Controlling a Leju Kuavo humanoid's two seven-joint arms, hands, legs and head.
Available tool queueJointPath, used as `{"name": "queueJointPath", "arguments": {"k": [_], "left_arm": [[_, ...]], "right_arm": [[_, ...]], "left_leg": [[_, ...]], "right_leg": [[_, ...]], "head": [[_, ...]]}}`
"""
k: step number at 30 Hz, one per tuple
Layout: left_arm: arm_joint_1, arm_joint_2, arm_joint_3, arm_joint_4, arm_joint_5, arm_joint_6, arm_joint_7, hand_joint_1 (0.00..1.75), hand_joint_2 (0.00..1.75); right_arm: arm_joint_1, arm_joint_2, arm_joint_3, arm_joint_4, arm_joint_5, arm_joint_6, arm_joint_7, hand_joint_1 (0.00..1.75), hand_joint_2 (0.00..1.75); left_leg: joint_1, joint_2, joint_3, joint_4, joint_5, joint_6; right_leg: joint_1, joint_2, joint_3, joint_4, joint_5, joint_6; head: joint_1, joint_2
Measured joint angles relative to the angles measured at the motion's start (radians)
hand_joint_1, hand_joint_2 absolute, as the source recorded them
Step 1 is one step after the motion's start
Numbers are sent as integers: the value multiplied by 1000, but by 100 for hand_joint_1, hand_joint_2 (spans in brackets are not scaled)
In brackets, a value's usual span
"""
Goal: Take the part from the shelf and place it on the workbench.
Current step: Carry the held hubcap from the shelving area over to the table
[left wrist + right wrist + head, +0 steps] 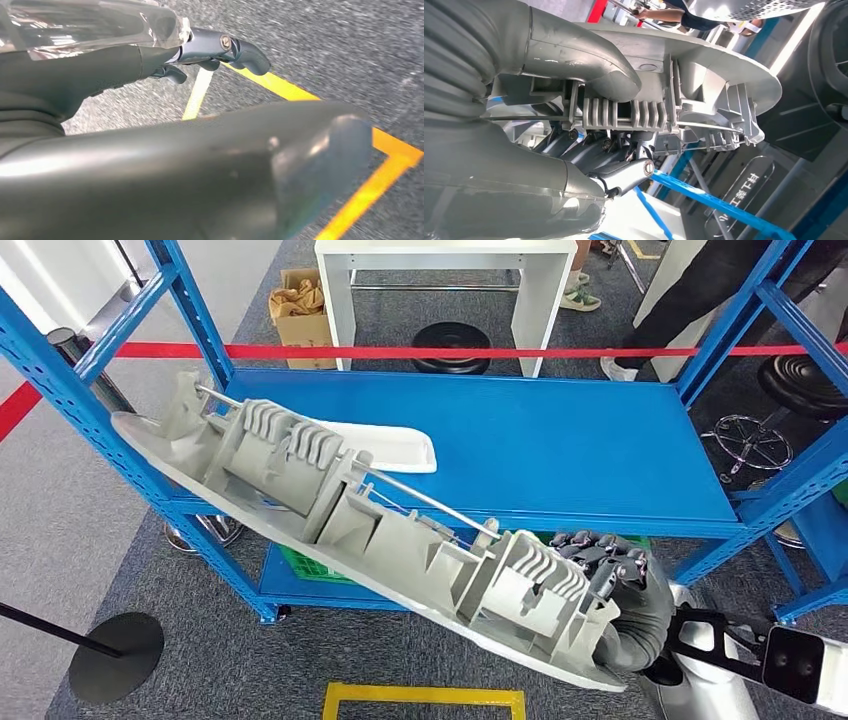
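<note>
Gripping one end of the long grey ribbed plastic part with a thin metal rod (340,510), the right hand (615,580) has its dark fingers (590,550) wrapped over the ribbed end nearest the robot. Right wrist view: thumb (574,55) on one face, fingers curled on the other. Part is lifted, slanting across the front left corner of the blue metal shelf (560,440), far end past the left upright. White flat tray-like piece (390,445) lies on shelf deck, left side, behind the part. Left hand (210,55) hangs over grey floor with yellow tape lines (390,165), fingers curled in, holding nothing.
</note>
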Motion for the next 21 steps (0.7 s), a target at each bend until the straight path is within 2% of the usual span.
{"name": "queueJointPath", "arguments": {"k": [1,2,3,4,5,6,8,9,10,11,13,14,15,16,17,18,19,20,21], "left_arm": [[0,2,-1,1,1,2,8,0,0],[0,5,-3,1,2,5,18,0,0],[0,9,-5,3,3,7,29,0,0],[1,13,-7,4,4,9,40,0,0],[2,19,-9,6,4,9,50,0,0],[4,26,-12,8,5,10,58,0,0],[11,38,-15,13,8,14,70,0,0],[14,44,-16,17,8,16,74,0,0],[18,48,-16,19,9,17,77,0,0],[21,52,-17,21,10,17,79,0,0],[22,55,-19,22,17,21,85,0,0],[22,56,-20,23,21,24,87,0,0],[22,56,-20,23,24,27,89,0,0],[22,56,-22,23,25,28,90,0,0],[22,55,-23,23,26,27,89,0,0],[22,55,-25,22,25,24,86,0,0],[21,54,-27,22,24,21,83,0,0],[20,52,-29,22,24,18,80,0,0],[18,51,-30,22,25,15,76,0,0]], "right_arm": [[1,-1,0,2,7,-2,-3,175,175],[2,-3,-1,4,14,-5,-4,175,175],[2,-4,-2,4,19,-11,-2,175,175],[2,-5,-4,4,22,-17,1,175,175],[4,-6,-6,4,24,-24,5,175,175],[7,-7,-8,3,27,-29,8,175,175],[15,-12,-13,2,34,-35,10,175,175],[17,-14,-14,2,36,-36,10,175,175],[19,-16,-15,2,38,-37,11,175,175],[20,-17,-15,2,38,-37,11,175,175],[24,-18,-16,2,40,-41,9,175,175],[26,-19,-17,2,42,-45,6,175,175],[29,-20,-19,2,46,-53,1,175,175],[33,-21,-22,2,51,-62,-3,175,175],[38,-22,-25,2,56,-71,-9,175,175],[42,-23,-29,2,61,-78,-15,175,175],[46,-23,-31,2,66,-82,-22,175,175],[50,-23,-35,1,72,-82,-30,175,175],[52,-23,-38,0,80,-80,-36,175,175]], "left_leg": [[0,1,-13,2,9,-1],[1,1,-26,5,17,-3],[1,1,-37,10,24,-7],[0,0,-48,16,30,-11],[0,0,-55,21,37,-17],[-1,-1,-60,25,43,-23],[0,-3,-64,25,57,-36],[2,-4,-67,26,56,-43],[4,-4,-74,36,39,-49],[6,-5,-84,63,4,-55],[8,-5,-118,175,-99,-64],[9,-5,-133,241,-136,-67],[9,-5,-139,293,-151,-68],[10,-5,-129,313,-142,-68],[10,-5,-101,296,-118,-67],[10,-5,-54,244,-92,-64],[9,-6,5,169,-79,-61],[8,-9,62,90,-79,-56],[5,-11,101,31,-85,-51]], "right_leg": [[0,0,16,3,13,0],[-1,0,50,-31,40,0],[-1,0,100,-97,65,-2],[-1,0,153,-175,75,-4],[1,0,192,-234,78,-9],[3,2,213,-273,72,-14],[7,5,208,-283,73,-31],[7,4,200,-284,79,-40],[5,3,191,-284,89,-50],[3,2,181,-285,100,-58],[2,-1,155,-284,123,-65],[3,-1,141,-284,135,-65],[3,-2,126,-283,147,-64],[3,-2,113,-282,158,-62],[3,-2,99,-282,168,-60],[3,-2,88,-282,178,-57],[4,-2,79,-281,187,-53],[5,-2,72,-281,195,-48],[6,-3,67,-281,204,-42]], "head": [[0,0],[0,0],[1,0],[1,0],[0,0],[0,0],[1,0],[2,0],[1,0],[0,0],[-2,0],[-2,0],[-2,0],[-3,0],[-3,0],[-3,0],[-3,0],[-2,0],[-2,0]]}}
